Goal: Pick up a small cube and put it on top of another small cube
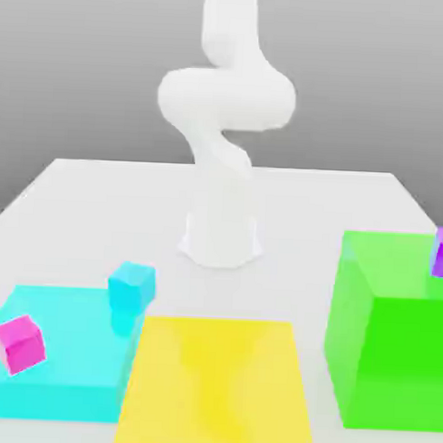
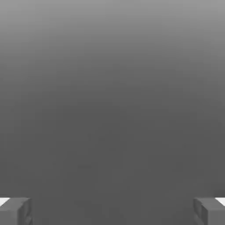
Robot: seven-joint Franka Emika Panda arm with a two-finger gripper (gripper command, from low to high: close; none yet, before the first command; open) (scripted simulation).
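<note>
Exterior view first: white arm [image 1: 225,125] standing tall at the back of the table [image 1: 81,192], folded up on itself, hand end not made out against the white links. Small cubes all low and toward the near edge. Cyan cube [image 1: 132,285] perched at the back corner of the flat cyan block [image 1: 65,359] on the exterior view's left; magenta cube [image 1: 18,343] sitting on that same block, nearer the front, tilted a little. Purple cube [image 1: 442,253] up on the tall green block [image 1: 393,332] at the exterior view's right, cut off by the frame edge. Flat yellow block [image 1: 218,379] between the two, bare on top.

Hand view now: gripper [image 2: 112,211] spread as wide as it goes, one fingertip [image 2: 15,211] at each lower corner, nothing between them, nothing held. Plain grey ahead, no cube in sight.

So, the relation that counts: every cube well apart from the hand, below and forward of the arm's base. Cyan and magenta sharing one surface, probably the easier pair, though their true spacing hard to judge from this angle. No long axis to worry over with cubes; only the magenta one's skew to match.
</note>
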